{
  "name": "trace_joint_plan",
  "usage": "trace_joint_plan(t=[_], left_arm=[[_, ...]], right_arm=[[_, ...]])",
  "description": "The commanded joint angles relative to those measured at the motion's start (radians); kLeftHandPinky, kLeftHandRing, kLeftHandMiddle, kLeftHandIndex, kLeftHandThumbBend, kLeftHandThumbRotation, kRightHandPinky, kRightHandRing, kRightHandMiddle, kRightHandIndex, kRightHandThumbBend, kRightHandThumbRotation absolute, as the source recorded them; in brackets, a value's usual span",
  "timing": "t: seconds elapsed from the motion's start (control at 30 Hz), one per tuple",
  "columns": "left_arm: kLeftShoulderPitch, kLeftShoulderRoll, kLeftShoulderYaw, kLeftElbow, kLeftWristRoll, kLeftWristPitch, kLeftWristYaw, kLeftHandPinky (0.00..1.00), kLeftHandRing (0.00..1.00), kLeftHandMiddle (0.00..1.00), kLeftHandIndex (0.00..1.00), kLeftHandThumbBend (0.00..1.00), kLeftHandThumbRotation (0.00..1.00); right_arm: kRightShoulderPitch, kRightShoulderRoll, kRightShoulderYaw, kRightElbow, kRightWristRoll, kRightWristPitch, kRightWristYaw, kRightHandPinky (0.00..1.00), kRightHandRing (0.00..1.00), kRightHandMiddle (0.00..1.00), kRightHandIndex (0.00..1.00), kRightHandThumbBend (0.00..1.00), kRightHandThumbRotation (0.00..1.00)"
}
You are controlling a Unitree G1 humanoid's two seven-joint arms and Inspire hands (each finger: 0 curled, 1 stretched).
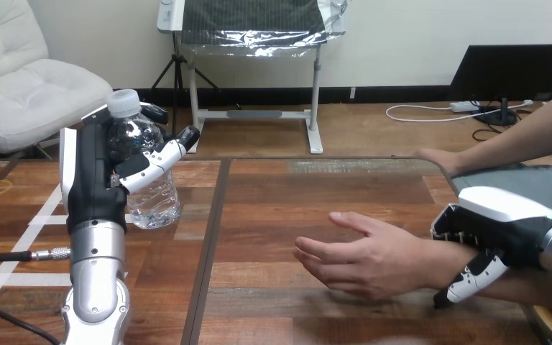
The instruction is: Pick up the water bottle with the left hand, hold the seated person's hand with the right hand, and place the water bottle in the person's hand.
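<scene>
1. Water bottle [151, 198] upright at table's [273, 208] left, clasped round upper body by left hand [90, 172].
2. Right hand [499, 219] curled round person's wrist [430, 260].
3. Probably light, thin-walled, slippery; best gripped mid-body.

water bottle [154, 198]: part-covered by left robot hand [90, 180] | person's forearm [532, 287]: cut at edge

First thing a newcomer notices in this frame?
The left hand at the view's left, its fingers curled round a clear water bottle held upright. Then the person's hand, open with its palm turned sideways over the table at centre right, with the right hand clasped round the person's wrist.
</scene>
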Motion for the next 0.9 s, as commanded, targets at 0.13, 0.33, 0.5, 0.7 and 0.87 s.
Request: trace_joint_plan(t=[0.13, 0.33, 0.5, 0.7, 0.87], left_arm=[[-0.048, -0.007, 0.008, -0.030, -0.013, -0.020, -0.004, 0.26, 0.31, 0.37, 0.43, 0.62, 0.00], [-0.051, -0.009, 0.006, -0.030, -0.018, -0.010, -0.010, 0.26, 0.31, 0.37, 0.43, 0.62, 0.00], [-0.057, -0.011, 0.004, -0.021, -0.017, -0.009, -0.013, 0.26, 0.32, 0.38, 0.44, 0.61, 0.00], [-0.066, -0.018, 0.002, -0.012, -0.020, -0.006, -0.016, 0.26, 0.32, 0.38, 0.44, 0.61, 0.00], [-0.073, -0.024, 0.002, -0.006, -0.023, -0.001, -0.019, 0.26, 0.32, 0.38, 0.44, 0.62, 0.00]], right_arm=[[-0.003, 0.002, -0.048, 0.002, 0.051, 0.026, 0.020, 0.26, 0.31, 0.37, 0.38, 0.77, 0.18], [-0.014, -0.002, -0.062, -0.007, 0.058, 0.027, 0.027, 0.26, 0.31, 0.37, 0.38, 0.78, 0.18], [-0.024, -0.003, -0.069, -0.009, 0.057, 0.031, 0.024, 0.26, 0.31, 0.37, 0.38, 0.79, 0.19], [-0.038, -0.007, -0.074, -0.009, 0.055, 0.026, 0.023, 0.26, 0.31, 0.37, 0.38, 0.81, 0.25], [-0.048, -0.007, -0.079, -0.008, 0.061, 0.020, 0.026, 0.25, 0.29, 0.36, 0.38, 0.83, 0.29]])
